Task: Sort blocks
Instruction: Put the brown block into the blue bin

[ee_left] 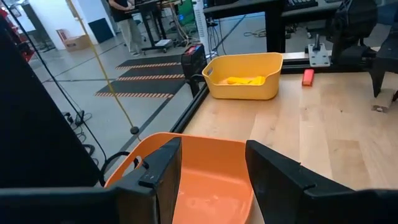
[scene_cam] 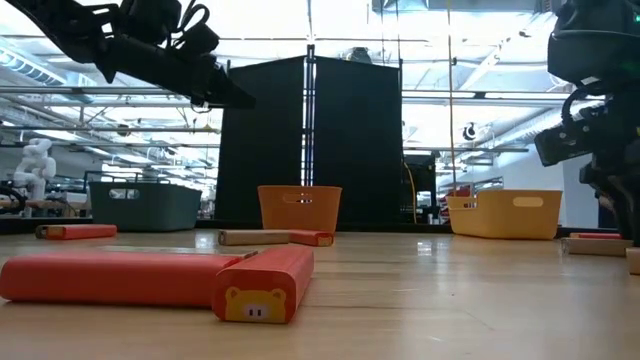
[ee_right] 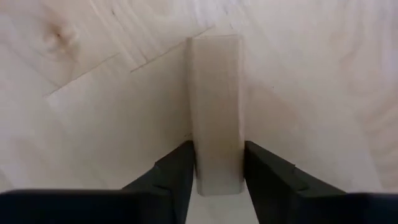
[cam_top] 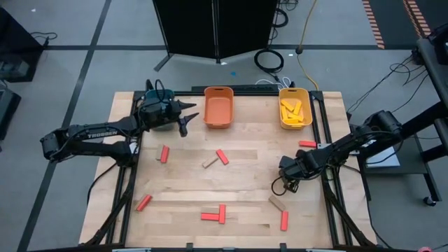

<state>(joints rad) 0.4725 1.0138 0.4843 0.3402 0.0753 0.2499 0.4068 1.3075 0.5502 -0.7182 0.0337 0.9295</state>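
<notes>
My right gripper (cam_top: 288,183) points straight down at the right side of the table, its fingers on either side of a tan block (ee_right: 215,112) that lies flat on the wood. In the high view the gripper's body hides that block. My left gripper (ee_left: 211,155) hangs open with nothing in it, above the table at the back left, pointing at the orange bin (cam_top: 218,107). Red blocks lie scattered, such as one (cam_top: 164,154) at the left and one (cam_top: 222,157) in the middle. Yellow blocks (cam_top: 294,108) lie in the yellow bin (cam_top: 281,115). My right gripper has the tan block's two long sides (ee_right: 198,158) between its two fingers, near one end of the block. The fingers come from above, pointing down, and stand across the block. The block lies flat on the table.
A teal bin (cam_top: 155,91) sits under my left arm at the back left. More red blocks lie at the front (cam_top: 209,216), (cam_top: 284,220), (cam_top: 143,203) and back right (cam_top: 307,143). Tan blocks (cam_top: 278,203) lie mid-table (cam_top: 210,162) and just near of my right gripper.
</notes>
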